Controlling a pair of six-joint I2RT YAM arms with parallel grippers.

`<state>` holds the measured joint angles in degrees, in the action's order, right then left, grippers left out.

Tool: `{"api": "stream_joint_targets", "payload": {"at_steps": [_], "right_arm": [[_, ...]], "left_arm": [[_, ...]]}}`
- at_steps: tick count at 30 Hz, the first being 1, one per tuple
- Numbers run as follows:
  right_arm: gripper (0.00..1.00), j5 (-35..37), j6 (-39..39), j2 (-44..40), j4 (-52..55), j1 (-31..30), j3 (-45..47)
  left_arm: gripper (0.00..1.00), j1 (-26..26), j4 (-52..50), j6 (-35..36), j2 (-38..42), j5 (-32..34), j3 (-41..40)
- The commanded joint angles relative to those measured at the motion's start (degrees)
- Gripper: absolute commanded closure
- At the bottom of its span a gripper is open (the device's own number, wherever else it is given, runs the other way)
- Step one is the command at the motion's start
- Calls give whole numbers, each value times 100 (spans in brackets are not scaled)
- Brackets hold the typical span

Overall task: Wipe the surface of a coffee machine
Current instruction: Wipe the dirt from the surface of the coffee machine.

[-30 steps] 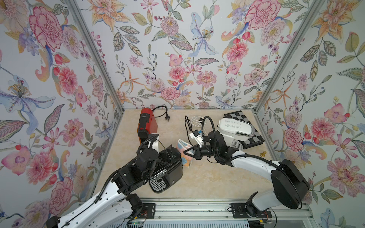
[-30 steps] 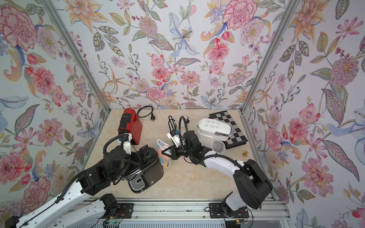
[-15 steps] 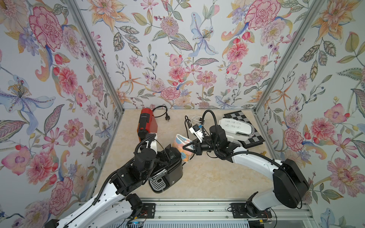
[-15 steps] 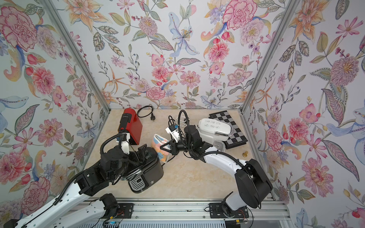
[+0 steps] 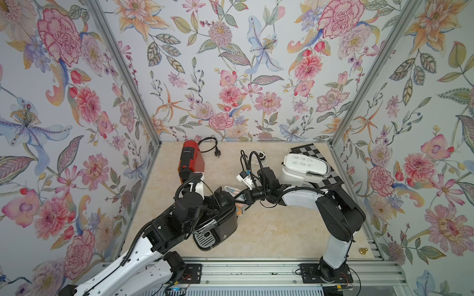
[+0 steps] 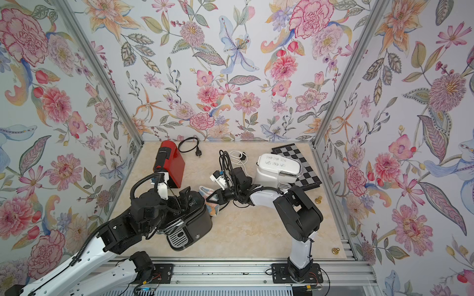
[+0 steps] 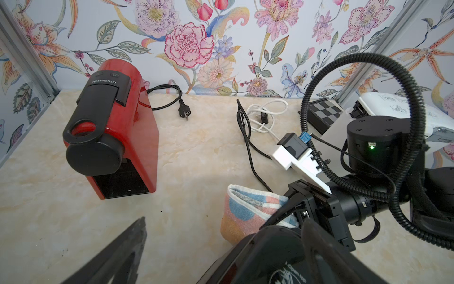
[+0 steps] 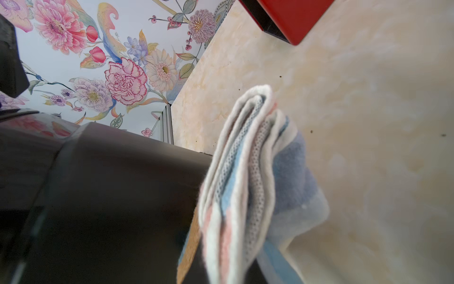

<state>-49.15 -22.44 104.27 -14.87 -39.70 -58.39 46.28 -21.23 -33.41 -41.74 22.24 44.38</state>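
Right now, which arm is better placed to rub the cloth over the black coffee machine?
Right: the right gripper is shut on the cloth, beside the black coffee machine. The left gripper stands open over the machine, with no cloth.

The one word that reads clearly is the brand NESPRESSO, in pale capitals on the black top panel of the red coffee machine (image 7: pixel 110 127), seen in the left wrist view. The white appliance (image 5: pixel 304 165) carries dark handwriting in two rows on its lid, too small to make out. A round badge on the black coffee machine (image 5: pixel 223 217) holds lettering that cannot be read.
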Motion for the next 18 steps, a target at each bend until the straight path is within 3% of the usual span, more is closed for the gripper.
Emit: {"api": "stream_joint_targets", "payload": {"at_steps": [1, 6, 11, 18], "right_arm": [[100, 84, 85, -847, -34, -11, 377], [100, 651, -14, -1916, 324, -180, 1236], [100, 884, -302, -2419, 368, -238, 2022], [100, 1003, -989, -1898, -662, -354, 2664]], "left_arm": [[1, -102, 102, 139, -36, -95, -10], [1, -201, 298, 229, -237, -303, -44], [1, -266, 508, 286, -368, -463, -61], [1, -374, 649, 282, -485, -634, -130]]}}
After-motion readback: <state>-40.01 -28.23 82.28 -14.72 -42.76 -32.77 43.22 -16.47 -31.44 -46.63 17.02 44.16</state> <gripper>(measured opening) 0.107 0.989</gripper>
